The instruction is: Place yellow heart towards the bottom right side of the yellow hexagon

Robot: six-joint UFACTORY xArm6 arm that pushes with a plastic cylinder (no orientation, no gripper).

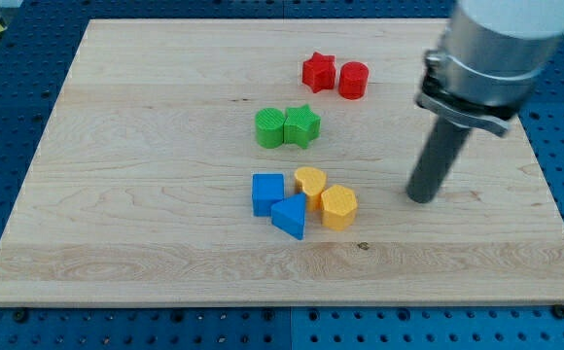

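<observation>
Looking at where things sit, I'd say the job is barely started, if at all. The yellow heart (309, 181) is touching the yellow hexagon (339, 206) on its far-left side, which is pretty much the opposite corner from where it's meant to end up. It needs to get to the hexagon's near-right side, and that patch of the desk (146, 117) is bare wood right now.

My tip (420, 198) is down on the desk well to the right of the yellow pair, not touching any block. There's no claw on this arm, just the dark rod, so nothing is being grasped or clenched; it can only shove things.

What makes it awkward, in my opinion: the heart is wedged in a tight cluster. The blue cube (267, 193) sits just left of it, and the blue triangle (290, 216) is right on its near side, close to the hexagon too. So the heart probably has to be pushed around the far side of the hexagon and then back towards the near edge without dragging the hexagon along.

The green cylinder (269, 128), green star (301, 125), red star (318, 72) and red cylinder (353, 80) are farther back and out of the way.
</observation>
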